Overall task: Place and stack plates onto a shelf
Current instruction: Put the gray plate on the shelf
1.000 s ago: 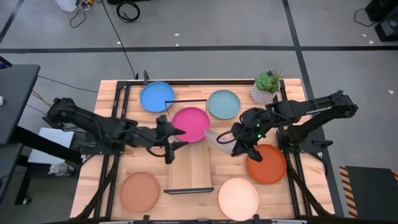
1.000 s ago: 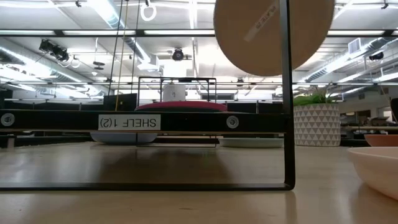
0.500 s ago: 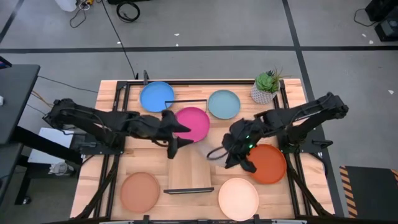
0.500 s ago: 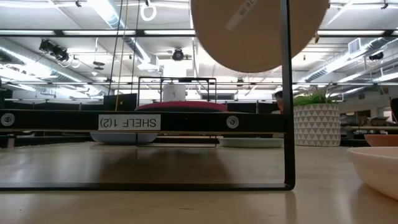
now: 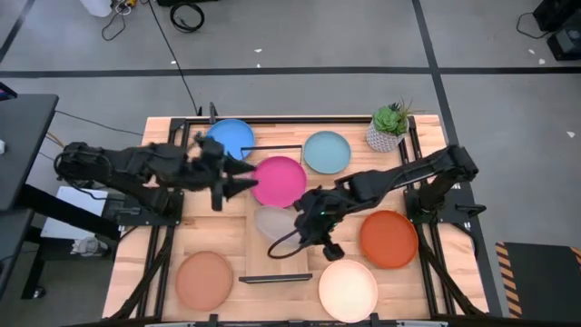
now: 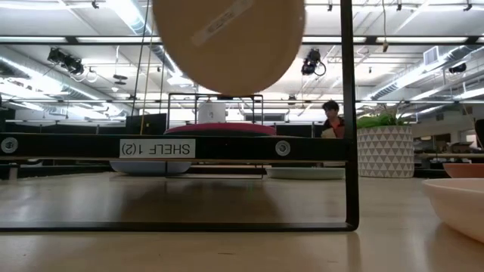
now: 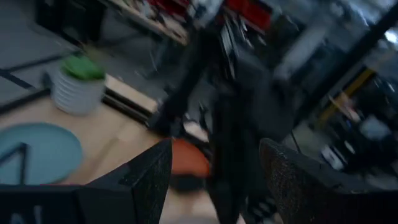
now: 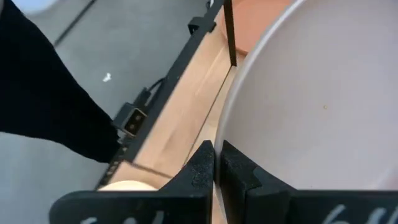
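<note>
My right gripper (image 5: 304,229) is shut on the grey-beige plate (image 5: 272,222), which hangs over the middle of the light-wood shelf (image 5: 277,254). In the low view its underside (image 6: 227,38) shows high above the shelf's black frame (image 6: 349,113). The magenta plate (image 5: 280,180) rests on the shelf's far part. On the table lie the bright blue plate (image 5: 229,139), light blue plate (image 5: 327,152), orange plate (image 5: 388,238), cream plate (image 5: 348,286) and terracotta plate (image 5: 203,279). My left gripper (image 5: 229,182) is open, beside the magenta plate's left edge. My right gripper pinches the grey-beige plate by its rim (image 8: 227,140), one finger on each face, coming from the table's right side. The plate is lifted clear above the shelf and tilted.
A white patterned plant pot (image 5: 388,130) stands at the far right corner. Thin black wire frames (image 5: 277,277) close the shelf's ends. A person (image 6: 330,117) shows far off in the room beyond the table.
My right gripper has carried the grey-beige plate toward the table's left and near edge, from beside the orange plate to above the shelf's middle. My left gripper has drawn back toward the left and far edge, away from the shelf.
</note>
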`<action>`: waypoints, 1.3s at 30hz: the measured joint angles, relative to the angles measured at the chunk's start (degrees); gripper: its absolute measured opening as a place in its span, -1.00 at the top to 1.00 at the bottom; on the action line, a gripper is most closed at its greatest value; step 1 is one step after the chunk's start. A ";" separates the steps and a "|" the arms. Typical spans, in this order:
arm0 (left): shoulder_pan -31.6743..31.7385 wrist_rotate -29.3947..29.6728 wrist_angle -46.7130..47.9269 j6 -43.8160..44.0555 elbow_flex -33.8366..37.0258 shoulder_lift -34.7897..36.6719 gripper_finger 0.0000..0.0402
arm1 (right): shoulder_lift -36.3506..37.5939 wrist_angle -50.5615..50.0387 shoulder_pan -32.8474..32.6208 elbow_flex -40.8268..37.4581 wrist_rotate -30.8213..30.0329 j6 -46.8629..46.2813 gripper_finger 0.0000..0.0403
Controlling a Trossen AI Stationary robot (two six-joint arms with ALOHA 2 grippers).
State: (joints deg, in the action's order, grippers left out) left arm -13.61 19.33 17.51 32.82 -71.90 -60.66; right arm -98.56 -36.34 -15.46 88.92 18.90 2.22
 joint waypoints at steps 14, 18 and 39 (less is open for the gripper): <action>0.00 10.49 -0.23 1.11 -0.02 3.24 -0.23 | -9.72 1.36 -1.68 0.02 -4.29 8.54 0.91; 0.00 10.43 0.01 1.24 -0.02 2.76 -0.23 | -11.26 0.17 -1.62 0.02 -5.82 8.55 0.86; -0.13 10.45 0.75 1.50 -0.04 2.91 -0.23 | -6.60 -3.88 -1.39 0.00 -3.42 0.37 0.64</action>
State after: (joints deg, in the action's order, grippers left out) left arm -13.74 29.78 18.26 34.33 -71.94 -57.76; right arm -105.16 -40.21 -16.86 88.92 15.48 2.59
